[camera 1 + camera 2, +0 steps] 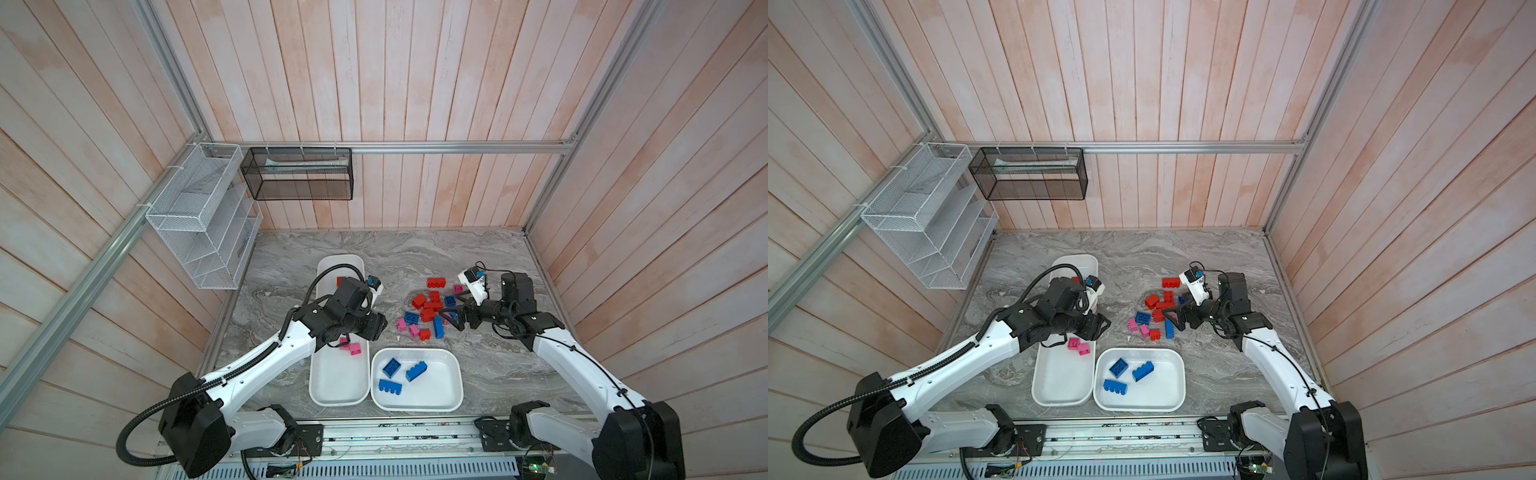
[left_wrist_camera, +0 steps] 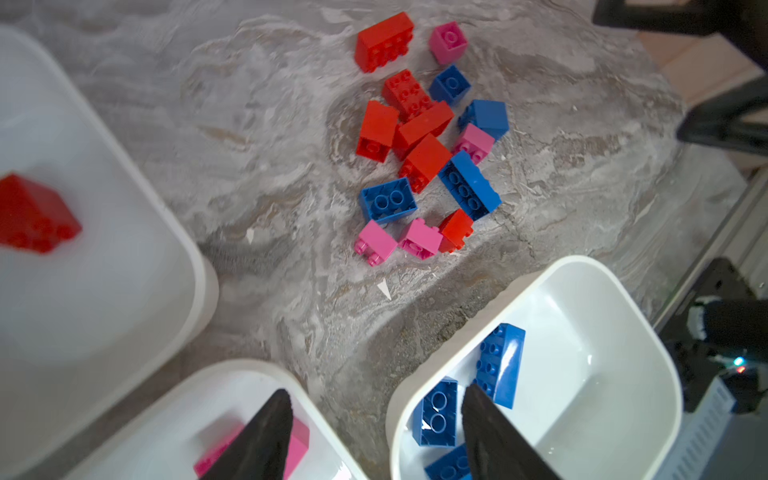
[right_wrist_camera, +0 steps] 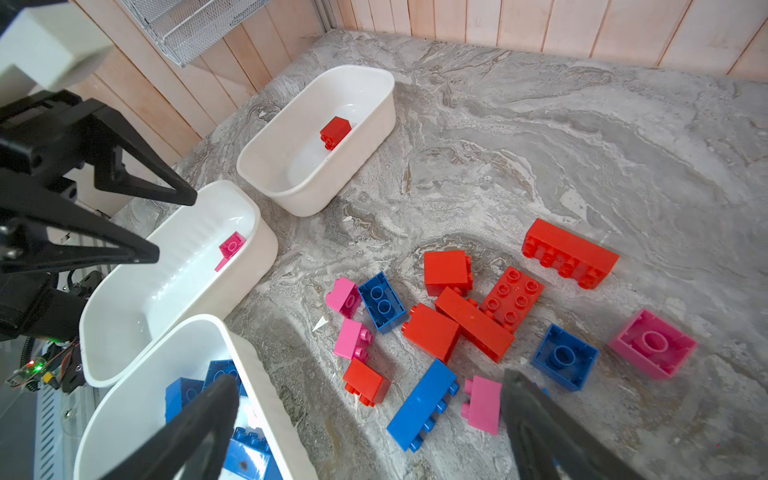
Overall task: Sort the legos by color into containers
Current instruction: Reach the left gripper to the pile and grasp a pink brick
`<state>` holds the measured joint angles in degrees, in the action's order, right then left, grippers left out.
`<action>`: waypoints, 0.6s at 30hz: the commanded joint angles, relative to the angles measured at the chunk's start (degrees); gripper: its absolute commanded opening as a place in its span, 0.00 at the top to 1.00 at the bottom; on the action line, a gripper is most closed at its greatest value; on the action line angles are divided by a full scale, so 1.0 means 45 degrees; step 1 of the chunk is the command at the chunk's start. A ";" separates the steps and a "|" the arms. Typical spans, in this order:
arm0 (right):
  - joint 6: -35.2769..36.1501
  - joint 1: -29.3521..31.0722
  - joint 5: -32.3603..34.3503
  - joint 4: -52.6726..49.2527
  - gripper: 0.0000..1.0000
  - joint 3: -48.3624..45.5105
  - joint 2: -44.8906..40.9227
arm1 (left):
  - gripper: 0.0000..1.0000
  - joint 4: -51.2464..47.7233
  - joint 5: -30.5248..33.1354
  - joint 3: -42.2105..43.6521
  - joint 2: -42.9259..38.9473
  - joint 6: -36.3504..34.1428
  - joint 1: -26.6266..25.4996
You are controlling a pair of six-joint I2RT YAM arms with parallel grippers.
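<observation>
A loose pile of red, blue and pink legos point(image 1: 428, 311) lies on the marble right of centre, also in the wrist views point(image 2: 424, 141) point(image 3: 457, 324). Three white containers stand to the left. The far container point(image 1: 332, 258) holds one red brick point(image 3: 335, 131). The near left container point(image 1: 338, 390) holds two pink bricks point(image 1: 350, 345). The near right container point(image 1: 440, 386) holds three blue bricks point(image 1: 399, 374). My left gripper point(image 1: 376, 326) point(image 2: 374, 399) hangs open and empty over the pink container's far end. My right gripper point(image 1: 451, 318) point(image 3: 365, 399) is open above the pile's near right side, holding nothing.
A white wire-mesh rack point(image 1: 199, 216) and a black mesh basket point(image 1: 297, 174) hang on the wall at the back left. Wooden walls close in the marble table point(image 1: 478, 257) on three sides. A metal rail point(image 1: 395, 436) runs along the front edge.
</observation>
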<state>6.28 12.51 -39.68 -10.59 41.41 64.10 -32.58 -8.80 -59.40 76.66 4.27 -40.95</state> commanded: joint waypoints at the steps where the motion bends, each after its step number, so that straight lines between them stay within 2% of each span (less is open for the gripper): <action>1: 0.0208 0.0050 0.0257 -0.0301 0.02 0.0300 -0.0284 | 0.31 0.0584 -0.1139 -0.0265 0.0887 -0.3877 -0.0080; 3: 0.0212 0.0040 0.0288 -0.0294 0.02 0.0271 -0.0317 | 0.29 0.0893 -0.1543 -0.0379 0.1423 -0.5192 -0.0056; 7: 0.0277 -0.0022 0.0351 -0.0349 0.02 0.0216 -0.0419 | 0.29 0.1164 -0.1790 -0.0886 0.3011 -0.6501 0.0096; 11: 0.0332 -0.0123 0.0370 -0.0350 0.02 0.0105 -0.0538 | 0.29 0.1319 -0.1726 -0.1593 0.4424 -0.7055 0.0292; 18: 0.0332 -0.0163 0.0341 -0.0372 0.02 -0.0041 -0.0686 | 0.29 0.2057 -0.2571 -0.2432 0.6228 -0.7623 0.0406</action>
<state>7.18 12.08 -38.50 -10.96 41.41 62.02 -26.06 -17.26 -68.14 102.78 -26.76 -39.11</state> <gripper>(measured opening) 0.980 0.714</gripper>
